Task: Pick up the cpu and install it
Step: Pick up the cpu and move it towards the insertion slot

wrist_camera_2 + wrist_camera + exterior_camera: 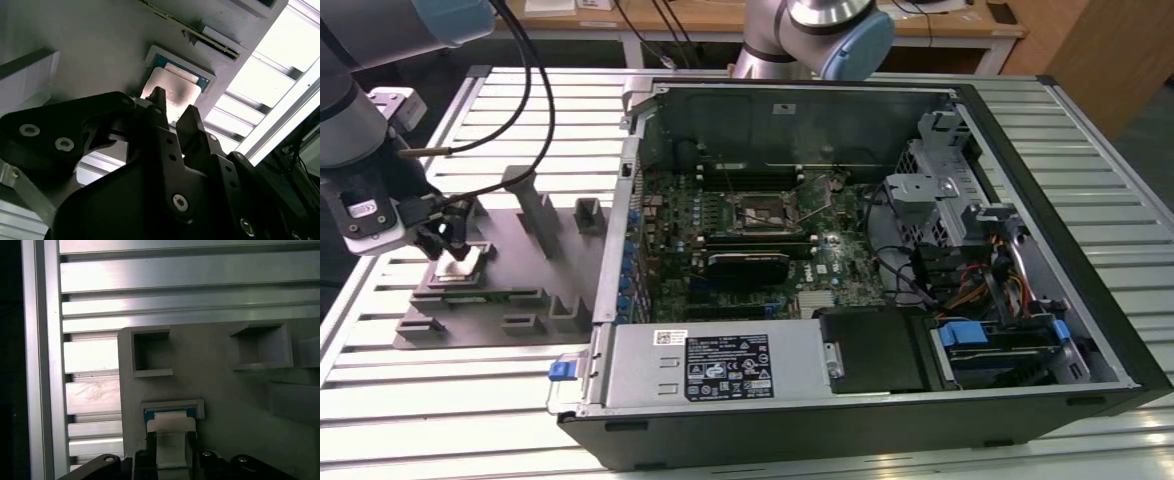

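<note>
Black claw (447, 247) parted, clutching nothing, parked straight above small shiny silver square cpu (462, 263), pocketed in grey plastic fixture (520, 300) by slatted metal surface (454, 400) edge, exterior view's left.

The cpu (176, 82) lies partly hidden beneath the gripper (174, 102) in both wrist views, contact between them impossible to tell, while in the exterior view the arm (350, 120) is cut off by the picture's top and left edges.
</note>
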`<state>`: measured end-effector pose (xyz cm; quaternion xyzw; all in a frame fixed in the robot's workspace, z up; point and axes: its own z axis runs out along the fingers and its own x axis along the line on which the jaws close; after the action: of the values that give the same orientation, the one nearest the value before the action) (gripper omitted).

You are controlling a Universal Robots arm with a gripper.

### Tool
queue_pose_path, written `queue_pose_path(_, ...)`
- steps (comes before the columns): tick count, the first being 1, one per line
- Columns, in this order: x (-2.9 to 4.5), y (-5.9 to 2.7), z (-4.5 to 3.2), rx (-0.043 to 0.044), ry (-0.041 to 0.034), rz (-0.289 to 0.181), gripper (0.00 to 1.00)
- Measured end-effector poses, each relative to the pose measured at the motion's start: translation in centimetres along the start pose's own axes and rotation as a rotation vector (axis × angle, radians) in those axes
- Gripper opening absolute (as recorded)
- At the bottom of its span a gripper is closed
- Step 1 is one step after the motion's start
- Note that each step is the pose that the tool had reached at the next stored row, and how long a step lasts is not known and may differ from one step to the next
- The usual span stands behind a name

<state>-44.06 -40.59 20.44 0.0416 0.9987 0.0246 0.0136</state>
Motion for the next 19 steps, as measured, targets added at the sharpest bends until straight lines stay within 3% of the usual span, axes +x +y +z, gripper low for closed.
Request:
queue_pose_path(1,0.0,0.0,0.0,0.0,0.0,0.0,0.35)
queue_pose_path(2,0.0,0.0,0.0,0.0,0.0,0.0,0.58)
queue_pose_path(3,0.0,0.0,0.01,0.0,0.0,0.0,0.58)
queue_pose_path(4,0.0,0.0,0.01,0.0,0.0,0.0,0.65)
queue_pose_path(12,0.0,-0.14,0.2,0.0,0.0,0.0,0.65)
queue_pose_path(19,0.0,-0.23,0.82,0.0,0.0,0.0,0.65)
